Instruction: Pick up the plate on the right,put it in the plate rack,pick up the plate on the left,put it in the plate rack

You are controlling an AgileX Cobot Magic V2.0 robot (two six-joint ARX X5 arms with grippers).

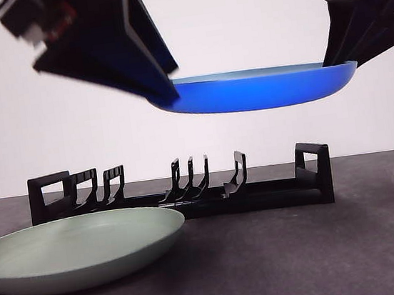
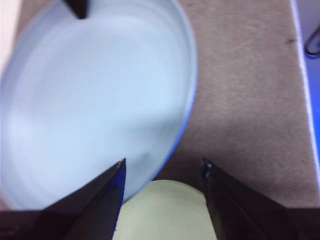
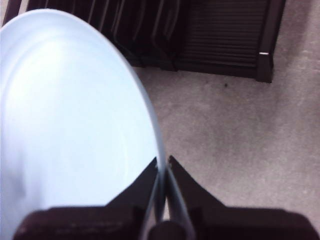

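Blue plate (image 1: 262,90) held level above the plate rack (image 1: 188,192).
Right hand (image 3: 163,167) pinches its rim; left hand (image 2: 162,172) gapes, gripping nothing, at its other edge.

Front camera low, level, near; wrist cameras overhead; all share blue plate (image 1: 262,89).

Smooth glossy blue plate (image 1: 262,90); black plastic rack (image 1: 188,192); matt table (image 1: 304,257)

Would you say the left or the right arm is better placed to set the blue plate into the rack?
Left, probably: the right gripper is shut on the blue plate above the plate rack, while the left gripper is open beside it, ready to take it over.
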